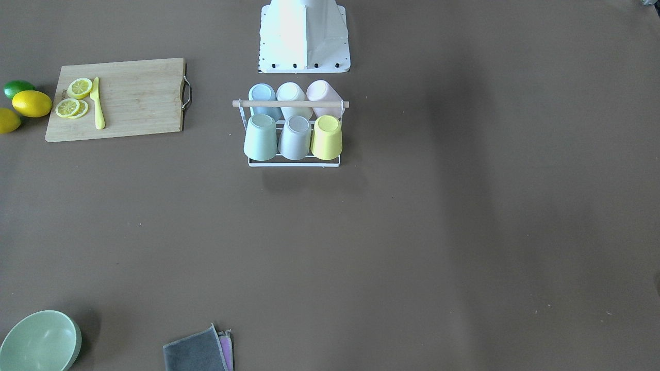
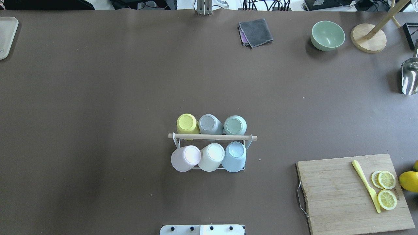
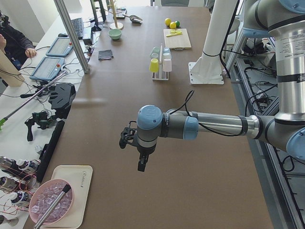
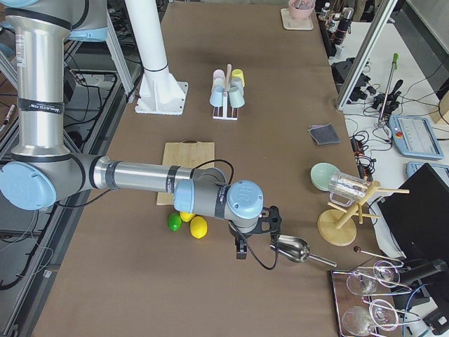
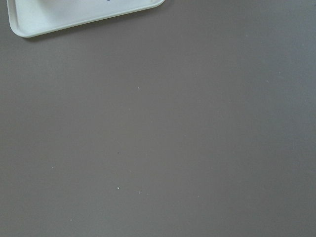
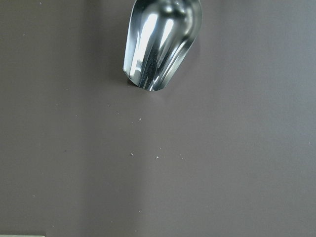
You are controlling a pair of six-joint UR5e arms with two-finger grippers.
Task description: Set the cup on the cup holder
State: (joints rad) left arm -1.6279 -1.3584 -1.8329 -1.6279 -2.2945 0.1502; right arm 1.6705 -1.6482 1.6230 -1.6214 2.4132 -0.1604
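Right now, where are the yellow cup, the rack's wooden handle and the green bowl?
yellow cup (image 2: pixel 187 124): overhead view, on its upturned bottom.
wooden handle (image 2: pixel 212 137): overhead view, middle of the rod.
green bowl (image 2: pixel 327 33): overhead view, on its inner wall.

Cup holder rod (image 2: pixel 212 137) over six cups (image 2: pixel 211 156)

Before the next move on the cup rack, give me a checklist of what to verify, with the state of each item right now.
1. The white wire cup holder with wooden rod handle stands upright on the brown table: ok.
2. A free prong on the holder: not ok. The yellow cup, grey cup, green cup, pink cup, white cup and blue cup fill all six places, upside down.
3. Both arms away from the holder: ok.
4. State of the left tool: cannot tell, side view only.
5. State of the right tool, beside the shiny metal scoop: cannot tell.
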